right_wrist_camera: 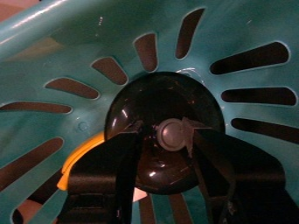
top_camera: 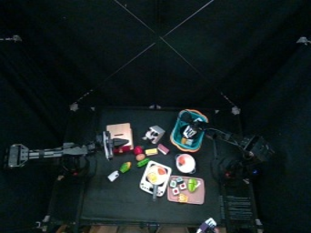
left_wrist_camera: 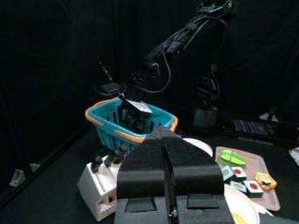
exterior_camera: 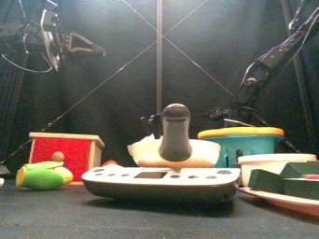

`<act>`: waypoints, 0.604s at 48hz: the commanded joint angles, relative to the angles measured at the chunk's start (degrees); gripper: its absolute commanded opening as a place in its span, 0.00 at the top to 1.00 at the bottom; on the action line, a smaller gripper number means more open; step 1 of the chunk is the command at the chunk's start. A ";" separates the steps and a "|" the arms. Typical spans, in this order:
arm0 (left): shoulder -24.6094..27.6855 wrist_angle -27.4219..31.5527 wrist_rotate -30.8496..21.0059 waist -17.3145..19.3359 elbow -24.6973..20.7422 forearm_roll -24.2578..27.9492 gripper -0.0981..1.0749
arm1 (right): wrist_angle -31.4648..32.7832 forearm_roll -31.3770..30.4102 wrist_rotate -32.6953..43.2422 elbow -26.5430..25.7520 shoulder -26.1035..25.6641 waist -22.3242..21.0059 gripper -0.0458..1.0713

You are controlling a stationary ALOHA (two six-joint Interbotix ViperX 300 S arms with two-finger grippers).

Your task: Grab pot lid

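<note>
The pot lid (right_wrist_camera: 163, 131) is dark and round with a grey knob (right_wrist_camera: 173, 134). It lies in the bottom of the teal basket (top_camera: 191, 126), which has an orange rim. My right gripper (right_wrist_camera: 172, 147) reaches down into the basket, open, with one jaw on each side of the knob and a small gap to it. In the top view the right gripper (top_camera: 192, 136) hides the lid. My left gripper (left_wrist_camera: 170, 156) is shut and empty. It rests over the table's left part (top_camera: 116, 144), away from the basket (left_wrist_camera: 126, 122).
A red and wood box (exterior_camera: 65, 152) stands at the back left, with a green toy (exterior_camera: 44, 175) in front of it. A white toy stove with a dark-handled pan (exterior_camera: 174, 131) is in the middle front. Plates of toy food (top_camera: 185, 188) lie at the front right.
</note>
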 commanded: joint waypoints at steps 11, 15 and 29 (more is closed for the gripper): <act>0.09 -0.53 0.09 0.18 -0.70 -0.70 0.84 | 0.35 -0.35 0.09 -0.53 -0.44 0.35 0.30; 0.09 -0.53 0.09 0.18 -0.70 -0.70 0.84 | 0.44 -0.26 0.18 -0.70 -0.44 0.35 0.36; 0.09 -0.44 0.09 0.18 -0.62 -0.70 0.84 | 2.02 0.35 0.18 -1.32 -0.88 1.49 0.47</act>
